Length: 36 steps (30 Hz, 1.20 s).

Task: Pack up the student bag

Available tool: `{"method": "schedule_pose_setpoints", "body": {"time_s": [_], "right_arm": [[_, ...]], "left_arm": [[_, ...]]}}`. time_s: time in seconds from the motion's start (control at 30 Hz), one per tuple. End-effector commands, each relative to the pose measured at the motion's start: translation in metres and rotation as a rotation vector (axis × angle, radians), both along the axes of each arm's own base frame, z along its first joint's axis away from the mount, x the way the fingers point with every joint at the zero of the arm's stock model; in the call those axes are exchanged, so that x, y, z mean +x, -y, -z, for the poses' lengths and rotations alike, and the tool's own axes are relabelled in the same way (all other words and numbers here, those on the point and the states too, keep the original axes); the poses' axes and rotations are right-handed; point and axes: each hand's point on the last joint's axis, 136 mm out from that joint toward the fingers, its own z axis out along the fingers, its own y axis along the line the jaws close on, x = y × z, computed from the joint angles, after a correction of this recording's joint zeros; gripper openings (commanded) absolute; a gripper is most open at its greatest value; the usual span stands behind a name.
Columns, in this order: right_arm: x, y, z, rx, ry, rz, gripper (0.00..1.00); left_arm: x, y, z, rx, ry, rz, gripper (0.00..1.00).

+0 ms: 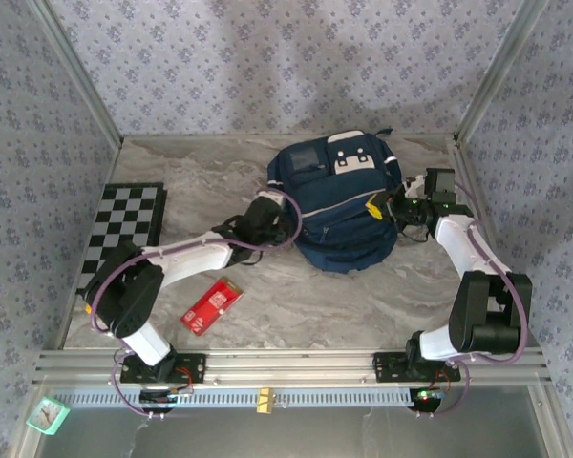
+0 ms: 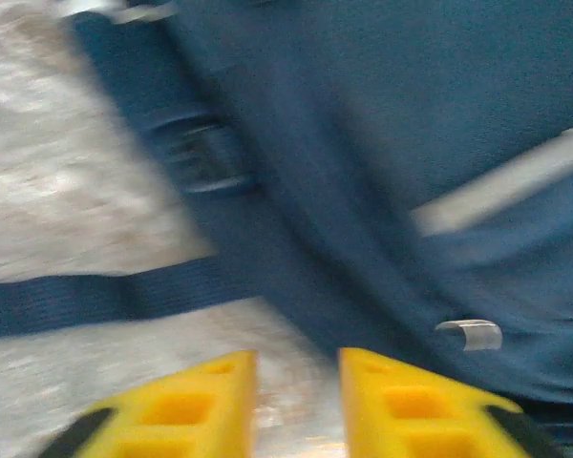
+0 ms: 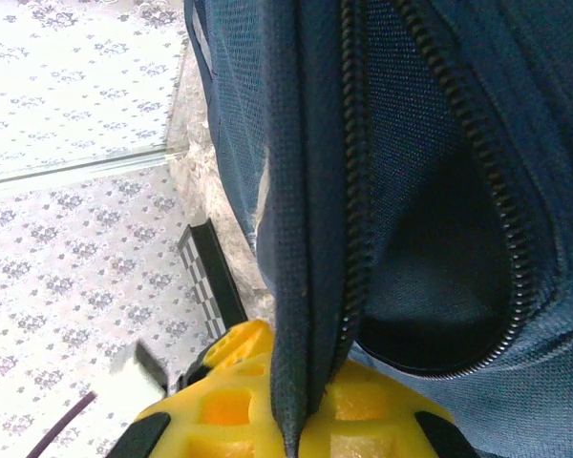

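The student bag (image 1: 342, 215), far-centre on the table (image 1: 296, 315), is pinched at its zipper edge (image 3: 301, 239) by the right gripper (image 3: 291, 410) (seemingly to hold it open); the left gripper (image 2: 296, 401) is held slightly parted alongside.

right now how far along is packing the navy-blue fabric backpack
Done: a zip pocket of the navy-blue fabric backpack gapes open. In hand: the right gripper pinches its zip edge; the left gripper, jaws apart and empty, sits by the bag's side. Left: nothing shows inside the pocket, and a flat red packet lies unpacked on the table.
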Motion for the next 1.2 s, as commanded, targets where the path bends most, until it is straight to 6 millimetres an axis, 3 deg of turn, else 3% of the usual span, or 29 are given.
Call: {"method": "schedule_pose_setpoints", "body": {"time_s": [0.0,0.03,0.23,0.53,0.77,0.9,1.0,1.17], "right_arm": [[0.002,-0.005,-0.024,0.001,0.073,-0.012,0.00],[0.002,-0.005,-0.025,0.006,0.076,-0.011,0.00],[0.003,-0.006,-0.025,0.019,0.075,-0.003,0.00],[0.006,-0.005,-0.023,0.024,0.077,0.013,0.00],[0.011,-0.006,-0.023,0.028,0.081,0.020,0.00],[0.013,-0.008,-0.021,0.033,0.077,0.016,0.00],[0.014,-0.010,-0.022,0.047,0.083,0.017,0.00],[0.014,-0.012,-0.018,0.043,0.075,0.013,0.00]], "left_arm": [[-0.017,0.051,-0.023,-0.080,-0.011,0.116,0.41],[-0.018,0.058,-0.021,-0.076,-0.024,0.117,0.45],[-0.028,0.095,-0.010,-0.073,-0.094,0.187,0.48],[-0.023,0.091,0.013,0.011,-0.128,0.103,0.49],[-0.033,0.087,0.006,-0.033,-0.102,0.079,0.47],[-0.037,0.091,0.015,-0.015,-0.173,0.063,0.46],[-0.035,0.091,0.024,-0.008,-0.180,0.040,0.45],[-0.021,0.096,0.019,0.011,-0.141,0.037,0.43]]}}
